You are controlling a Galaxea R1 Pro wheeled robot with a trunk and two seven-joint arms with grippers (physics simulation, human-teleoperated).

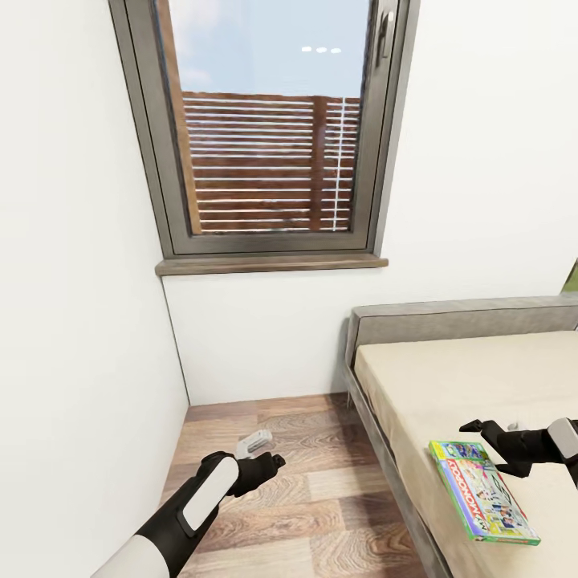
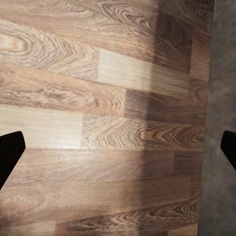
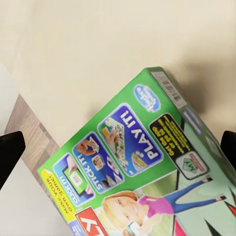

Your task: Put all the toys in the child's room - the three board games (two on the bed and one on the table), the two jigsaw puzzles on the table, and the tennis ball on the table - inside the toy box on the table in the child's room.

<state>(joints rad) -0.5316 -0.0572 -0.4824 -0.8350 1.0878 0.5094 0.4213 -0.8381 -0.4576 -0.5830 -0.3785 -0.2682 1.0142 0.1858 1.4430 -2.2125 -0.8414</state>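
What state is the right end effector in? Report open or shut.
Open. The right end effector hovers above the board game on the bed; in the right wrist view its fingertips sit far apart at opposite edges.

Readable on the game box (image 3: pixel 147 172): "PLAY IT!", "STICK IT!", "CLICK IT!"; other print too small to make out.

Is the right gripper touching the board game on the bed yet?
Apart. In the right wrist view the board game lies flat on the bed, with both fingertips of the open right gripper wide of its edges.
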